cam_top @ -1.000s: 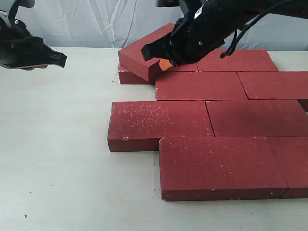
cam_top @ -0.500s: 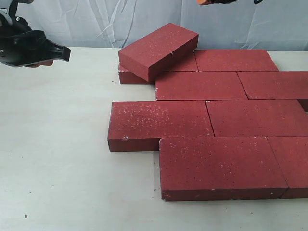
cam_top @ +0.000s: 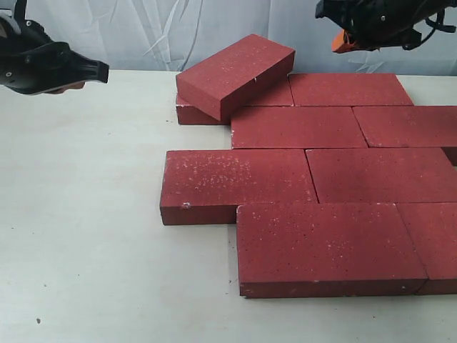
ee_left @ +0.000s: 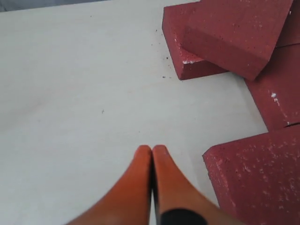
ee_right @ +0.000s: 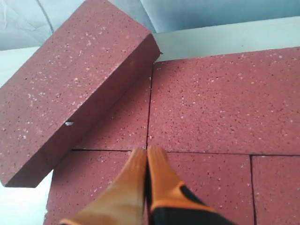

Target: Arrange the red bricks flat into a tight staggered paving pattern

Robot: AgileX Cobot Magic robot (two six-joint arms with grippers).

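Several red bricks lie flat in staggered rows on the pale table (cam_top: 86, 214). One tilted brick (cam_top: 235, 75) (ee_right: 70, 89) (ee_left: 239, 33) rests on top of the far-left flat brick (cam_top: 191, 113) (ee_left: 187, 51), leaning across it. The front rows hold a left brick (cam_top: 235, 184) and a nearer brick (cam_top: 325, 246). My right gripper (cam_top: 343, 41) (ee_right: 146, 152) hangs shut and empty above the far row, right of the tilted brick. Over bare table at the far left, my left gripper (cam_top: 89, 75) (ee_left: 152, 151) is also shut on nothing.
A pale wrinkled backdrop (cam_top: 143, 36) rises behind the table. Bare table surface spreads left of and in front of the bricks. The rows run off the right edge of the exterior view.
My right arm has moved away from the tilted brick and swung back to the right, leaving the brick leaning where it was. The left gripper has drifted slightly right.
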